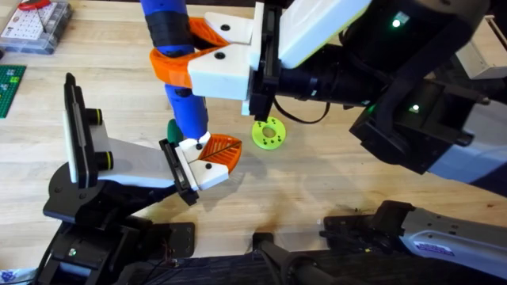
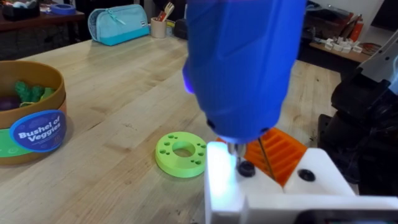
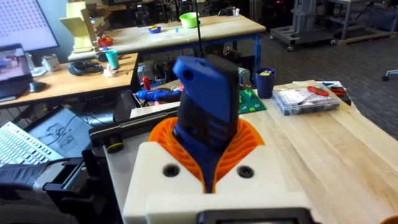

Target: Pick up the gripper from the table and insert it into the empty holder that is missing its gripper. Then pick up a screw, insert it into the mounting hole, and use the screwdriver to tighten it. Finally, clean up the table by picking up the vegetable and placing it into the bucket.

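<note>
My right gripper [image 1: 181,46] reaches in from the right and is shut on the blue screwdriver [image 1: 184,95], which stands nearly upright. In the right wrist view the orange pads [image 3: 249,140] squeeze the screwdriver's handle [image 3: 205,106]. Its tip [image 2: 233,149] rests on a dark screw [image 2: 247,168] in the white base of the gripper [image 1: 214,157], an orange lattice wedge [image 2: 283,152]. That piece sits against the black plate of the holder [image 1: 135,162] at the end of my left arm. A dark green vegetable [image 1: 171,127] peeks out beside the screwdriver. The bucket [image 2: 37,124] holds green items.
A lime-green disc with holes [image 1: 269,133] lies on the table right of the holder, also the disc [image 2: 181,154] near the screw. A clear parts box [image 1: 36,24] and a green board [image 1: 9,87] sit far left. The right arm's bulk [image 1: 412,111] spans the upper right.
</note>
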### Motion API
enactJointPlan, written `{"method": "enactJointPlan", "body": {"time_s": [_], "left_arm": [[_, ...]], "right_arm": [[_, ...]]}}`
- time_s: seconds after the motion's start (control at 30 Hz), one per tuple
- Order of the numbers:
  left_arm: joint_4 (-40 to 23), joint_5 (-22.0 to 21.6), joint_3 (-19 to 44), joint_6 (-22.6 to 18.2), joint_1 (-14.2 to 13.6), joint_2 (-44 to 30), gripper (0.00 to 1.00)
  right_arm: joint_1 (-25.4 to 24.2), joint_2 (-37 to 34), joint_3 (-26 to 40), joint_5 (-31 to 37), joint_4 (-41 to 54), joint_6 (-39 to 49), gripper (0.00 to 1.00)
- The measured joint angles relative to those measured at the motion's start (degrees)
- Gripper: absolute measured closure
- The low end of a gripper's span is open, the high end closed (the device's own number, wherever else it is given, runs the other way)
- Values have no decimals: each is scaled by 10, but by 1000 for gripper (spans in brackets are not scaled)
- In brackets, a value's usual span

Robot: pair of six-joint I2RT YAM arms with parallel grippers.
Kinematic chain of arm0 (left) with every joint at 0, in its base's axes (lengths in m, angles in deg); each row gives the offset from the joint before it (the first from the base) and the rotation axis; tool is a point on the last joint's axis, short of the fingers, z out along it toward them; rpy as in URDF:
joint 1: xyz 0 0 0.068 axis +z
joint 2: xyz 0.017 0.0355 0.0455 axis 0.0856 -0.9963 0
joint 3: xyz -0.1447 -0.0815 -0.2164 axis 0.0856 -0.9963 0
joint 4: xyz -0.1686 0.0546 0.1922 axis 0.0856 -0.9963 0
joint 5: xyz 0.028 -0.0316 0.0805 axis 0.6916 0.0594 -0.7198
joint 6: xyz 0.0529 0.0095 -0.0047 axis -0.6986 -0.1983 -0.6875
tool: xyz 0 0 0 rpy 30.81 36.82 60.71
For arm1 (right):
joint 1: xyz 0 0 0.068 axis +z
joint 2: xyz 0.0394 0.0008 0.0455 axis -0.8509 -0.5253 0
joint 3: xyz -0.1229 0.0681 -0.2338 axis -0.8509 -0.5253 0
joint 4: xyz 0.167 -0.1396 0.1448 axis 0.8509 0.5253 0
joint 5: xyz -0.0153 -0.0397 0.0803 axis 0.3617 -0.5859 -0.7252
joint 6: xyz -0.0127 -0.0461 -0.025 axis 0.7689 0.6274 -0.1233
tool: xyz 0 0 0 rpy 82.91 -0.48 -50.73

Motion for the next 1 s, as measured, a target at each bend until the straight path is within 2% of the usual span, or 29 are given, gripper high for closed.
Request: {"method": "enactJointPlan", "body": {"time_s": [0.17,0.67,1.0], "left_arm": [[-3,2,0,3,0,0,985],[-2,2,0,2,0,0,985],[-2,2,0,2,0,0,985]], "right_arm": [[0,-3,-1,0,6,0,969],[0,-1,-7,-18,-78,0,968],[0,51,-7,-47,-87,0,968]]}}
